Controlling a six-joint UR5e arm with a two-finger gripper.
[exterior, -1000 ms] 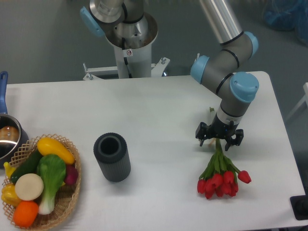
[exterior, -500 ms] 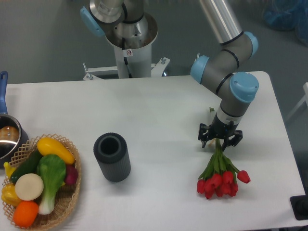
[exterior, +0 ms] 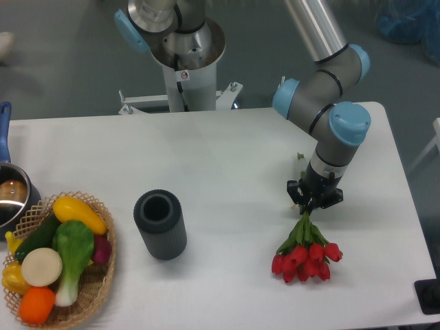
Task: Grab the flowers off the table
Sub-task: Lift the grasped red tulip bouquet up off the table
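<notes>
Gripper: fingers, spread wide a second ago, are now clamping together on the stems of the flowers. The red heads are shifting left and bunching tighter, lying toward the near right of the table. Judgement: the grasp is looking secured, with the lift remaining.

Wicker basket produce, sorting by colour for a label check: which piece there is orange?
The small round orange fruit at the front edge of the woven wicker basket; its neighbours are yellow, green or white.
</notes>
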